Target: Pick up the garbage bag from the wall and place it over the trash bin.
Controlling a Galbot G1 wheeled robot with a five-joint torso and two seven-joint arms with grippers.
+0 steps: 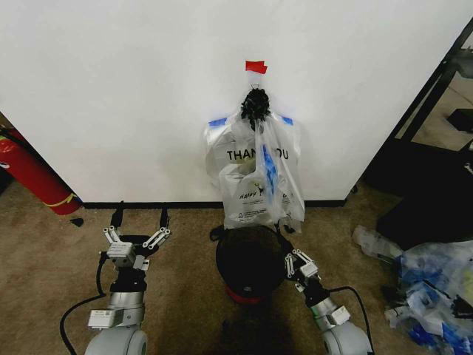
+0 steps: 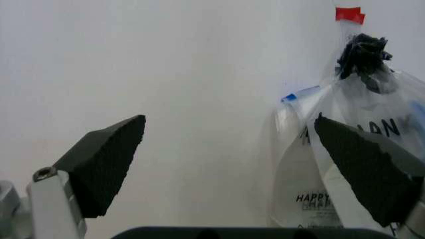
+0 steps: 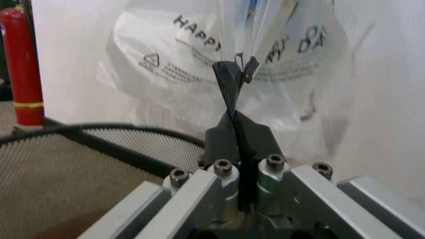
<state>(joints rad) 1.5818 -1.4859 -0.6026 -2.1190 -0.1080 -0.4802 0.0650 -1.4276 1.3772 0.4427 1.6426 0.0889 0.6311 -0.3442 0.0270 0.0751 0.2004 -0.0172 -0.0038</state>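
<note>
Taking the trash bin (image 1: 247, 262) as the landmark and working across from the left: a red fire extinguisher (image 1: 29, 174) leans at the wall (image 1: 111, 89) far to the bin's left. Nearer, the left gripper (image 1: 138, 222) hovers over the carpet to the left of the bin, released, its two dark pads spread wide with nothing between them, aimed at the bare wall.

The bin itself, a round black mesh basket on a red base, stands on the carpet just in front of the wall. Directly above and behind it hangs the garbage bag (image 1: 255, 181), a thin white "THANK YOU" bag gathered with others under a black knot (image 1: 256, 103), which sits below a strip of red tape (image 1: 256, 66). Its lower edge reaches down close to the bin's rim.

The right gripper (image 1: 299, 262) sits at the bin's right rim, clenched, its pads pressed together with a thin twist of black plastic between them.

Farther right of the bin lies a heap of clear and blue plastic (image 1: 421, 285).

As I judge it, nothing is done yet: the bag remains on the wall, ungrasped, and the bin is unlined. Grasping, pulling free and draping all remain.
</note>
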